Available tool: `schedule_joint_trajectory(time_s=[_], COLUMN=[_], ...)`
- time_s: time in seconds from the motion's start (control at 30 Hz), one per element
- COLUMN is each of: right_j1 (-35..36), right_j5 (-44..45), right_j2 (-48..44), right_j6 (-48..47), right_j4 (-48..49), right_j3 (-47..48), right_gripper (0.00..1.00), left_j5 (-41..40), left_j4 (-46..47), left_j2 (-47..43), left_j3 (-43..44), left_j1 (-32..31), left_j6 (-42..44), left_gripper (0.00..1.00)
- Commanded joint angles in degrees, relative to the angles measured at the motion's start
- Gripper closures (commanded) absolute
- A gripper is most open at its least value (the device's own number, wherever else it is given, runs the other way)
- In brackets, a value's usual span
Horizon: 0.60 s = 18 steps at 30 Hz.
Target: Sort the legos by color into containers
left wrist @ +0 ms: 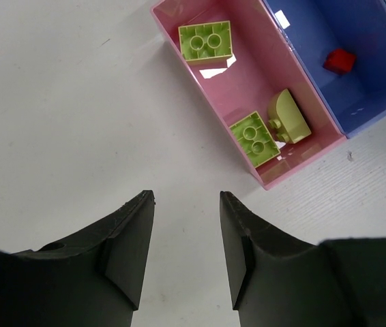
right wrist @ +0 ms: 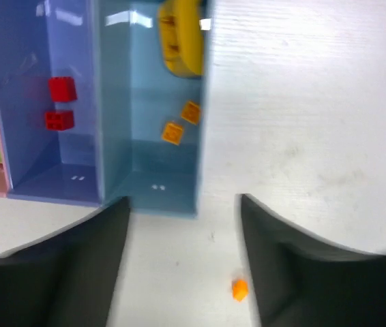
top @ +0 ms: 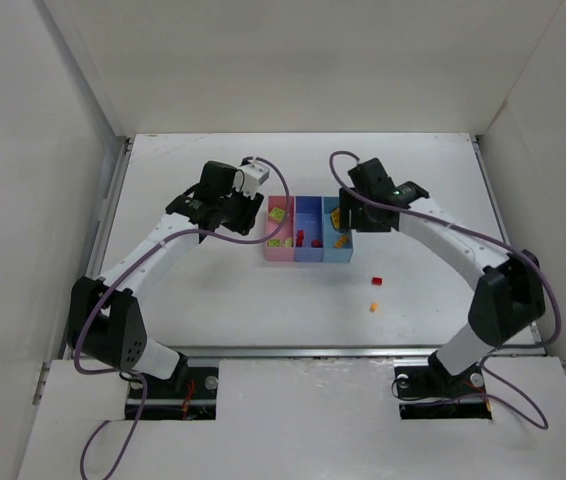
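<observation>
Hovering with left pincer (left wrist: 186,196) and right pincer (right wrist: 183,199) agape, empty; risking flicking tiny orange plastic brick (right wrist: 239,289) aside through skewed descent.

**Nothing legible in any view**

No text, label, brand, number or sign can be read in the three views. The pink container (left wrist: 247,82), the blue-violet container (left wrist: 329,27) and the light blue container (right wrist: 152,163) show plain plastic walls with only glare on them. The studs of the yellow-green brick (left wrist: 206,41) are too small to show any moulded mark.
</observation>
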Motion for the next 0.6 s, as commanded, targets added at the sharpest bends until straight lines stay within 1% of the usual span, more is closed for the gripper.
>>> schedule_joint_trajectory(time_s=[0.0, 0.13, 0.17, 0.3, 0.47, 0.57], right_j1=[-3.53, -8.36, -8.37, -9.16, -9.16, -9.16], right_j5=[1.52, -3.82, -4.62, -7.35, -8.14, -9.46], right_j2=[-6.86, -9.24, -9.24, -7.67, -4.33, -3.01], right_j6=[5.16, 6.22, 6.22, 6.22, 7.37, 6.84], right_j4=[-1.77, -2.32, -2.32, -1.79, 1.54, 3.74], right_j3=[-3.47, -11.55, -14.53, -19.73, -22.99, -23.70], right_gripper=[0.22, 0.21, 0.21, 0.24, 0.27, 0.31], left_j5=[-0.18, -0.18, -0.18, -0.18, -0.18, -0.18], left_j4=[1.09, 1.09, 1.09, 1.09, 1.09, 1.09], left_j2=[-2.63, -2.63, -2.63, -2.63, -2.63, -2.63], left_j3=[-0.10, -0.10, -0.10, -0.10, -0.10, -0.10], left_j1=[0.32, 0.32, 0.32, 0.32, 0.32, 0.32], left_j6=[-0.23, -0.76, -0.76, -0.76, -0.76, -1.28], left_gripper=[0.60, 0.58, 0.58, 0.58, 0.58, 0.58])
